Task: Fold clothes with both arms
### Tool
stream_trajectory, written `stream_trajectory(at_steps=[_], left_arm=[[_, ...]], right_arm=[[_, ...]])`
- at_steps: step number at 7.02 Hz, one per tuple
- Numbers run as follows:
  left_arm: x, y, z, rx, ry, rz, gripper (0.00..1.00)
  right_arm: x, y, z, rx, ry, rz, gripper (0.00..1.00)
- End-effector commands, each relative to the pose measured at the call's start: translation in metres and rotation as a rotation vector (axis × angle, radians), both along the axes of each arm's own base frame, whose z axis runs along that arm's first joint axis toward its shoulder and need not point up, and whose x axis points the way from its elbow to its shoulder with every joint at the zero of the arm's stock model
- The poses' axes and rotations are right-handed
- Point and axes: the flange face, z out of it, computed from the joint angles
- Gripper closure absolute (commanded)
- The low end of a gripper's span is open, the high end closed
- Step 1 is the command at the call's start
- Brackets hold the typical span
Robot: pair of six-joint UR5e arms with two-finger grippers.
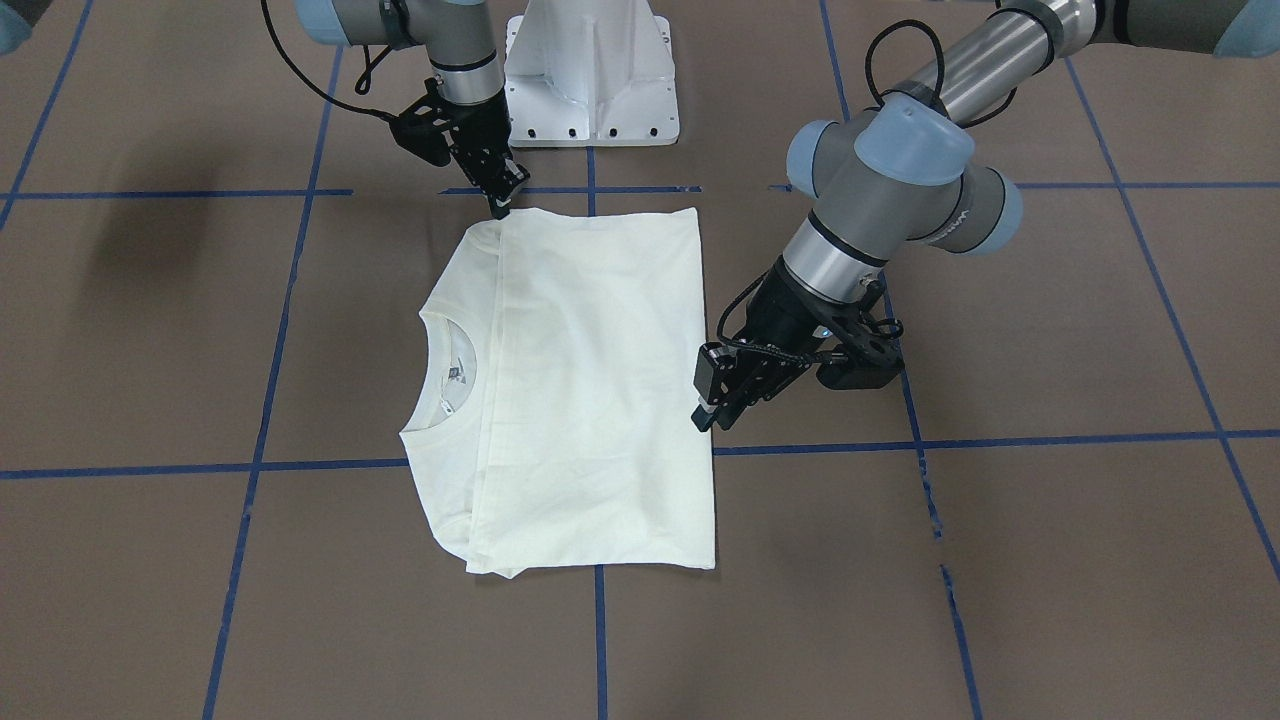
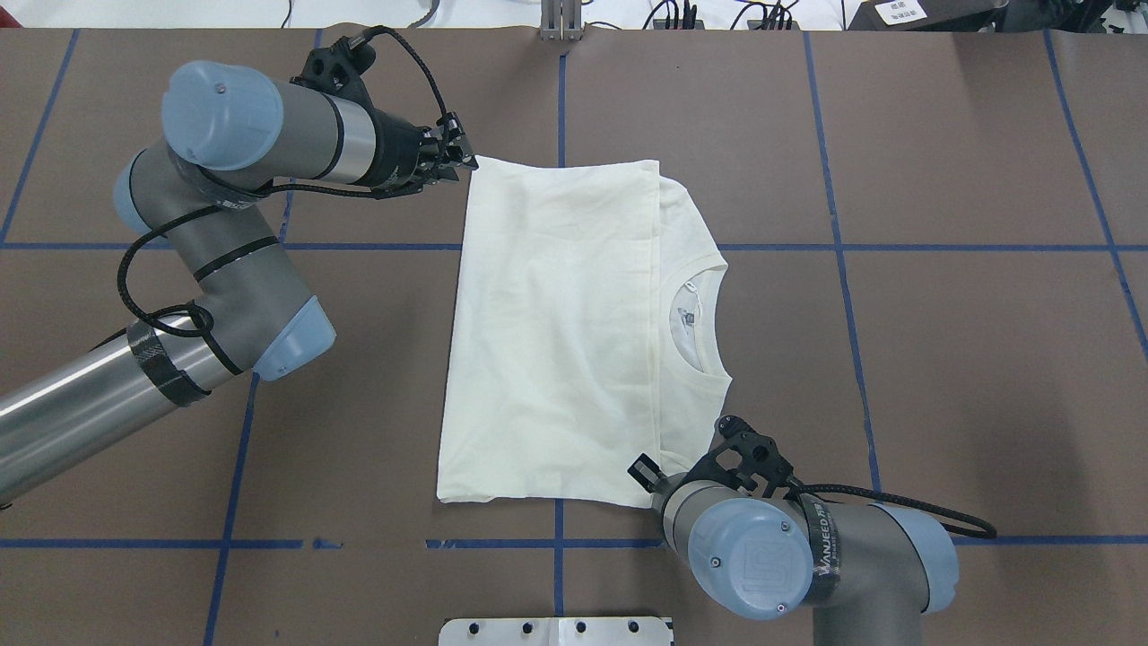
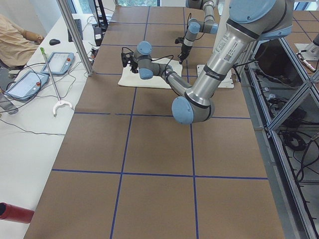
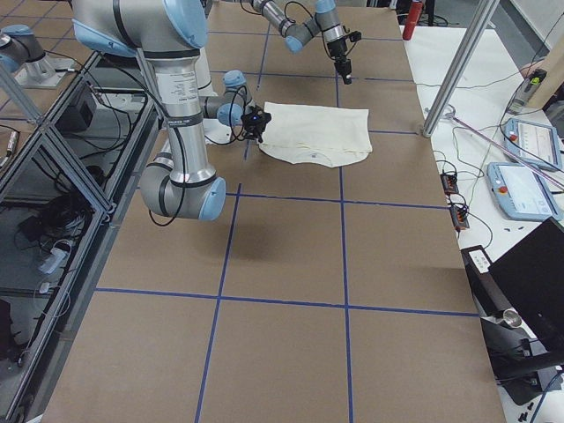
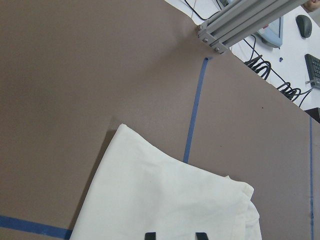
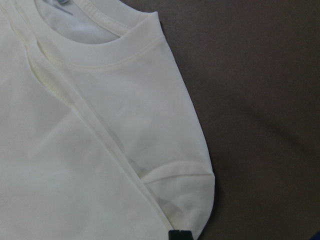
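Right arm [image 2: 762, 565]: silver-grey tube with light-blue joint caps, seen large at the shirt's robot-side edge in the overhead view. The wrist is bent down toward the cloth and a black cable loops out to one side.
Right pincer [image 1: 499, 207]: black and angled steeply down. Its tip touches the shirt's rounded shoulder corner on the collar side. The fingers are drawn together into a single tip; whether cloth is caught between them cannot be told.
Shirt [image 2: 556, 332]: cream, soft matte knit, lightly creased. It is folded to a rough rectangle and lies flat on the counter between the two pincers. A top layer covers all but a strip along the collar side.
Collar [image 6: 100, 55]: round ribbed band with a stitched seam, half hidden under the shirt's top layer. A small label [image 2: 686, 316] sits inside it.
Left arm [image 2: 224, 278]: the same tube and caps. It comes in on the shirt's side away from the collar, elbow folded, wrist pointing toward the cloth.
Left pincer [image 2: 464, 161]: its fingers [image 5: 150, 234] are spread apart and hold nothing. It is held over the shirt's corner farthest from the collar and the robot.
Counter [image 2: 942, 359]: brown, matte and smooth, squared off by blue tape lines [image 2: 897, 247], some of which run under the shirt.
Base [image 1: 590, 75]: white with bolt holes, just beyond the shirt's robot-side edge.
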Motion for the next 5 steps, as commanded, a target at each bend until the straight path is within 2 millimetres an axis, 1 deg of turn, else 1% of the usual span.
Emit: stream_trajectory(at_steps=[1, 2, 3, 4, 5], left_arm=[[0.0014, 0.0016, -0.0006, -0.014, 0.007, -0.001, 0.62], [0.0017, 0.0013, 0.0, -0.015, 0.006, -0.001, 0.62], [0.0009, 0.0035, 0.0076, -0.021, -0.001, 0.001, 0.62], [-0.0022, 0.0065, 0.0067, -0.018, 0.004, 0.0, 0.62], [-0.0029, 0.0071, 0.0054, -0.016, 0.006, 0.0, 0.62]], right_arm=[[-0.0024, 0.0003, 0.0021, 0.002, 0.007, 0.003, 0.45], [-0.0038, 0.0016, 0.001, 0.004, 0.005, 0.002, 0.34], [-0.0053, 0.0007, 0.0052, 0.002, 0.014, 0.002, 0.31], [-0.0067, 0.0014, 0.0032, 0.003, 0.012, 0.0, 0.31], [-0.0094, 0.0002, 0.0072, 0.002, 0.022, 0.001, 0.31]])
